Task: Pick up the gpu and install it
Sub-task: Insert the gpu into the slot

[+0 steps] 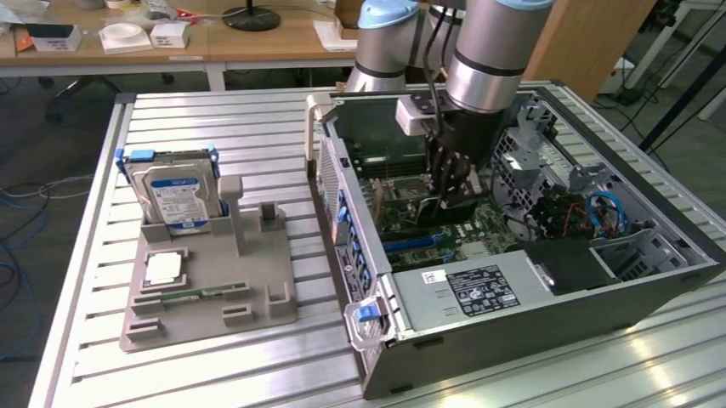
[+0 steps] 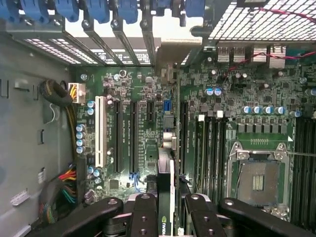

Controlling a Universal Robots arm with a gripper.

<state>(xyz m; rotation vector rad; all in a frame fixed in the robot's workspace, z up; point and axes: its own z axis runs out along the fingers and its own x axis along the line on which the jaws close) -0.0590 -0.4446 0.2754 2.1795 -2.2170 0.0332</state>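
Exterior view's left: ribbed aluminium table (image 1: 227, 110), matte silver. On it, moulded grey plastic holder (image 1: 261, 297). Upright in its rear slot, silver hard drive with blue-white label (image 1: 176, 200); flat in a front groove, narrow green memory stick (image 1: 204, 295).

Centre to right: black sheet-metal computer case (image 1: 545, 340), lying on its side, open. Inside: green motherboard (image 1: 477, 229), grey boxy power supply with black label (image 1: 460, 293), blue cables (image 1: 607, 208).

Reaching down into the case: silver-and-grey robot arm (image 1: 488, 51) with black gripper (image 1: 451, 183).

Wrist view: fingers (image 2: 144, 217) clamped on thin flat black gpu (image 2: 166, 170), held on edge above long black expansion slots (image 2: 118, 138). Seated or not, cannot tell.
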